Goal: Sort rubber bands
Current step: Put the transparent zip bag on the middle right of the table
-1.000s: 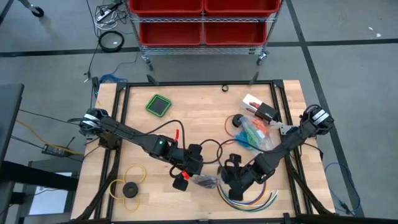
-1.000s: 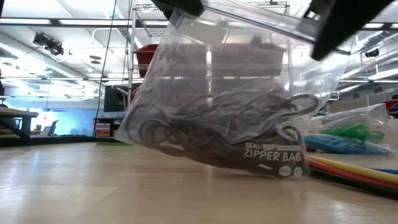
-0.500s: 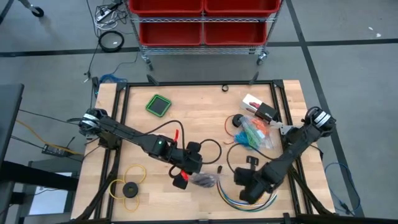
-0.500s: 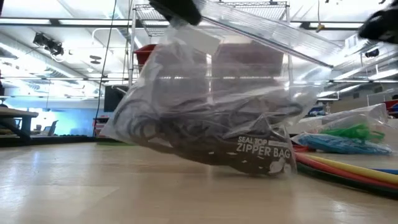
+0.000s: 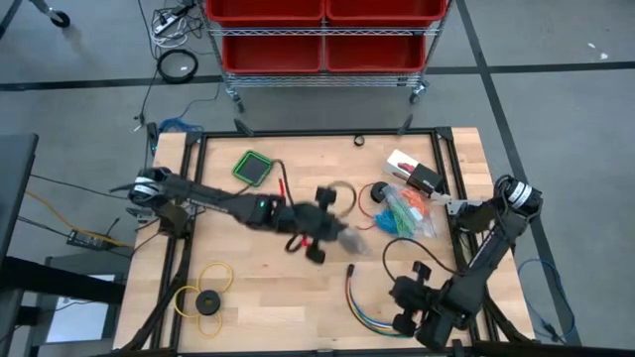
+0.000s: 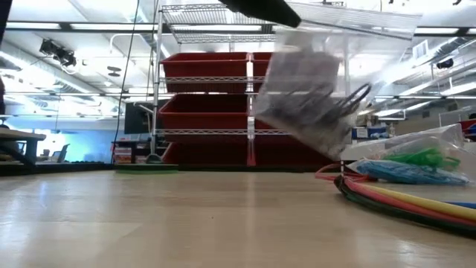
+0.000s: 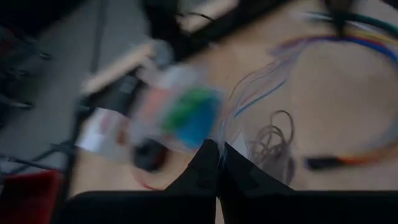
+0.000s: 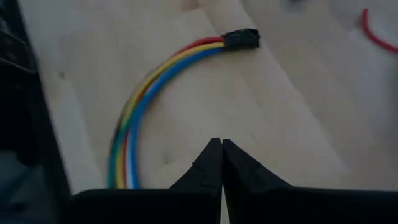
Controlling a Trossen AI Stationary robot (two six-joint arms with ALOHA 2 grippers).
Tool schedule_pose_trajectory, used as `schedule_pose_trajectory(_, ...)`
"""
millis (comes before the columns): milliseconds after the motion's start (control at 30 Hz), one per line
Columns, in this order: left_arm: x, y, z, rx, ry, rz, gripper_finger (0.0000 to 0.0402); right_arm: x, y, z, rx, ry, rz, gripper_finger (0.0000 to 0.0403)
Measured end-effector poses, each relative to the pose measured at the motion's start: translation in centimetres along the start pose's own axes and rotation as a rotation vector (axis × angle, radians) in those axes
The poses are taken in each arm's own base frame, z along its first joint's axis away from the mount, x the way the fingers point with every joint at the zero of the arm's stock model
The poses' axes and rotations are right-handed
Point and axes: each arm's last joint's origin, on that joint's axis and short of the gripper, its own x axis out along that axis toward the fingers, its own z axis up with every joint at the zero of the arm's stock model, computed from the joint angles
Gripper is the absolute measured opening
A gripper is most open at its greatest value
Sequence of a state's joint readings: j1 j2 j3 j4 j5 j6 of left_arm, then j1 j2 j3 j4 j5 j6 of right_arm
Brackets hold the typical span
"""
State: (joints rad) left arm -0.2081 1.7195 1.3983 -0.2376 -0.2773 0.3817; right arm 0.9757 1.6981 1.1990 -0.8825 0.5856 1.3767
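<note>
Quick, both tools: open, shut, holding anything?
Left tool: closed on the zipper bag of dark rubber bands, held in the air.
Right tool: closed, empty, above the multicoloured cable.

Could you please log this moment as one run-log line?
left gripper: shut on bag of dark bands, lifted | right gripper: shut, empty, near cables

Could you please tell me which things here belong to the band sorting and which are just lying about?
Part of the job:
- bag of dark bands, held off the table by the left gripper
- bag of coloured bands, on the table

Just lying about:
- striped cable, under the shut right gripper
- green square
- yellow ring with black disc
- red bins
</note>
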Motion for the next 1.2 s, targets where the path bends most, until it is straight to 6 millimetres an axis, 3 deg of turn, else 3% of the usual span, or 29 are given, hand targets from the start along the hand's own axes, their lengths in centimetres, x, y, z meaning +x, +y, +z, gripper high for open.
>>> schedule_pose_trajectory(267,1.1,7.2,-0.9,-0.066,-0.222,0.027,0.0005,0.2,0.9,-1.0,0.093,-0.086,0.107,0.0)
schedule_pose_trajectory(433,1.5,10.0,-1.7,-0.085,-0.318,0.02,0.0005,0.6,1.1,-1.0,0.117,-0.095,0.14,0.0)
schedule_pose_trajectory(700,5.2,12.0,-3.0,-0.1,-0.373,-0.003,0.0005,1.0,1.2,-0.2,0.151,-0.127,0.143,0.0)
schedule_pose_trajectory(900,8.9,13.4,-2.4,-0.145,-0.35,-0.055,0.0005,1.1,1.4,0.2,0.16,-0.136,0.161,0.0)
schedule_pose_trajectory(1033,10.3,14.6,-1.9,-0.239,-0.314,-0.151,0.0006,1.2,1.5,0.4,0.145,-0.146,0.171,0.0)
schedule_pose_trajectory(1200,11.6,13.8,-3.2,-0.286,-0.176,-0.238,0.0052,1.2,1.5,0.4,0.135,-0.151,0.173,0.0)
